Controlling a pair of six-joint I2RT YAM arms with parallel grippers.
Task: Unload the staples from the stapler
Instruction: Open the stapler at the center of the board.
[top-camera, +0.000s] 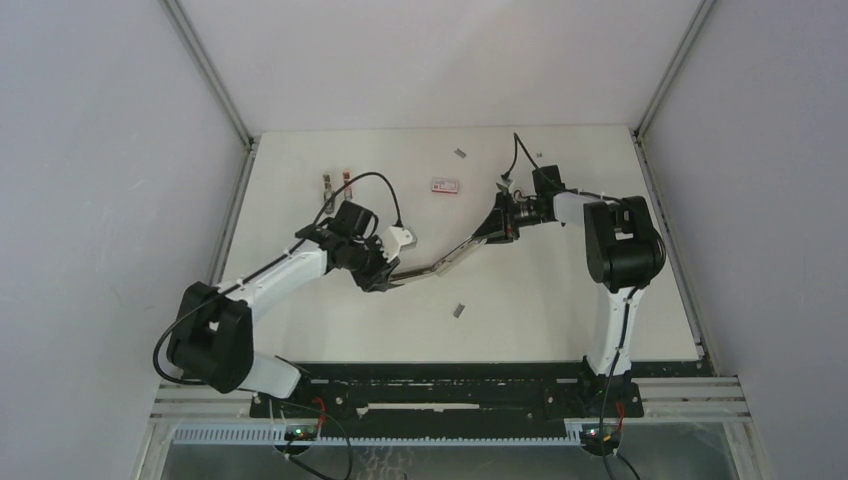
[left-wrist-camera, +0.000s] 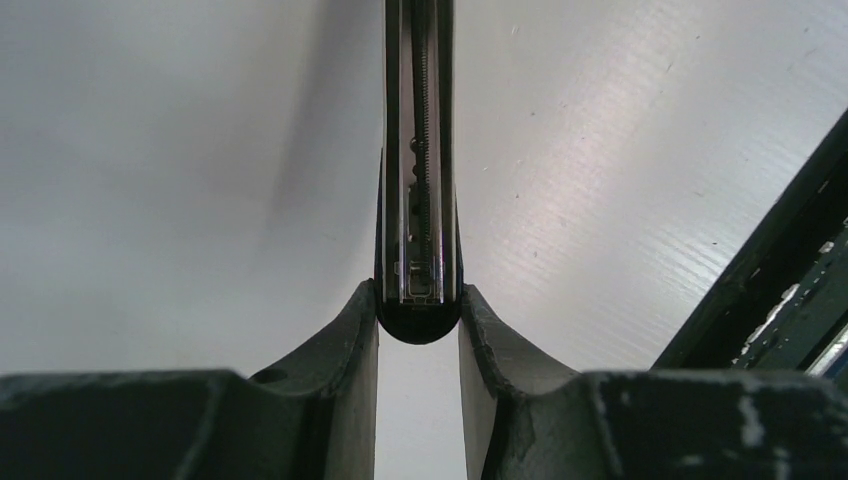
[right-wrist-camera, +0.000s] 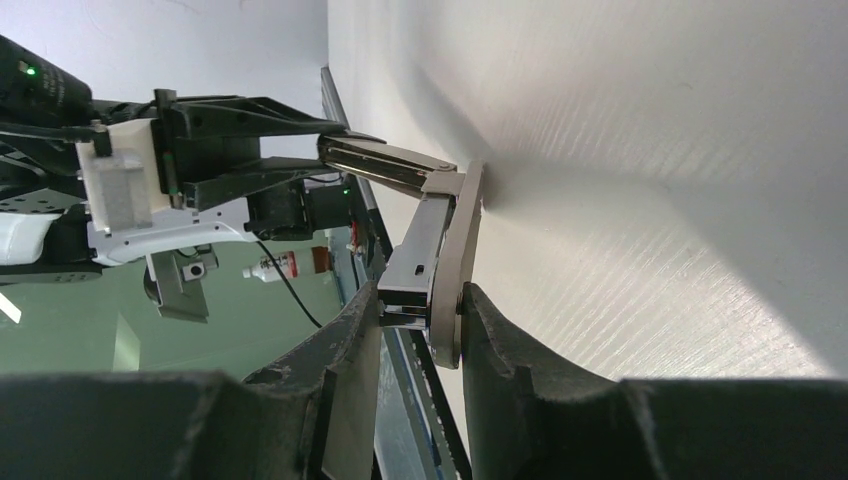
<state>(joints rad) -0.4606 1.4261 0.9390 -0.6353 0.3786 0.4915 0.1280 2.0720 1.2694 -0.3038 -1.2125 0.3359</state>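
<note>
The stapler (top-camera: 445, 262) is a slim grey metal bar, swung open into a shallow V and held above the table between both grippers. My left gripper (top-camera: 386, 279) is shut on its lower-left end. In the left wrist view the fingers (left-wrist-camera: 352, 335) clamp the black rounded end of the open channel (left-wrist-camera: 418, 200), where a spring shows. My right gripper (top-camera: 498, 227) is shut on the upper-right end, and its wrist view shows both arms of the stapler (right-wrist-camera: 440, 255) pinched between the fingers (right-wrist-camera: 495, 330). Loose staples (top-camera: 459, 311) lie on the table, with another strip (top-camera: 460, 153) at the back.
A flat red-and-white box (top-camera: 446, 185) lies at the back centre. Two small upright items (top-camera: 336, 182) stand at the back left. The table's black front rail (top-camera: 450, 375) runs along the near edge. Walls enclose the left, right and back sides.
</note>
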